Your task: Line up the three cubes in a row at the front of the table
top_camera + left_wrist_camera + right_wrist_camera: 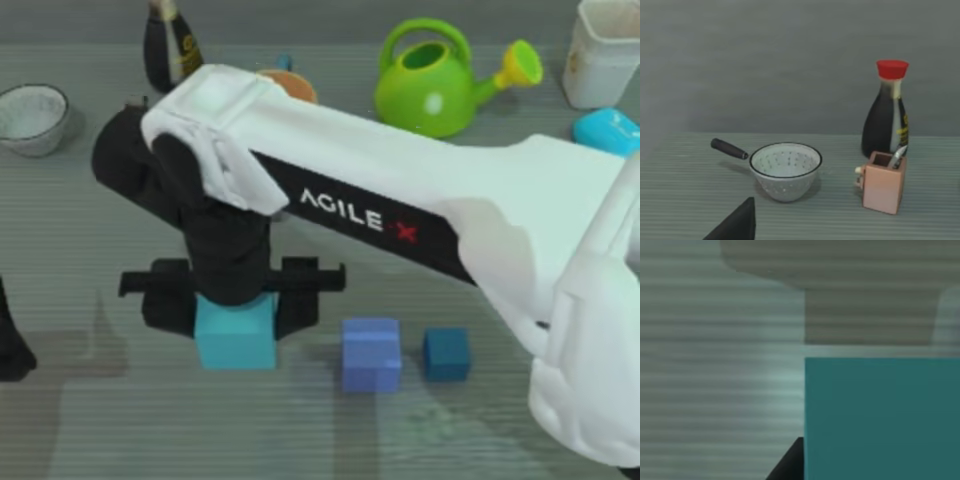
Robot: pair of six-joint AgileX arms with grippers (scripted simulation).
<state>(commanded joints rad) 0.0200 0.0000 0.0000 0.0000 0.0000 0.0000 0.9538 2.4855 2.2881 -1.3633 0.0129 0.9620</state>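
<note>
Right gripper [236, 300] sits low over the turquoise cube [236, 340] at the table's [100, 430] front left; black fingers flank the cube's far half, but whether they pinch it or have let go cannot be told. Periwinkle cube [371, 354] lies near, to the right; dark blue cube [445, 354] just beyond it, all three roughly in one row.

Risks, as I judge them: if the cube is gripped, lifting away drags it out of line; a sideways exit could nudge it toward the periwinkle one.

Hidden: the wrist covers the cube's rear and the finger contact. Right wrist view shows a teal face. Left gripper [10, 345] parked at the left edge, mostly cut off.
</note>
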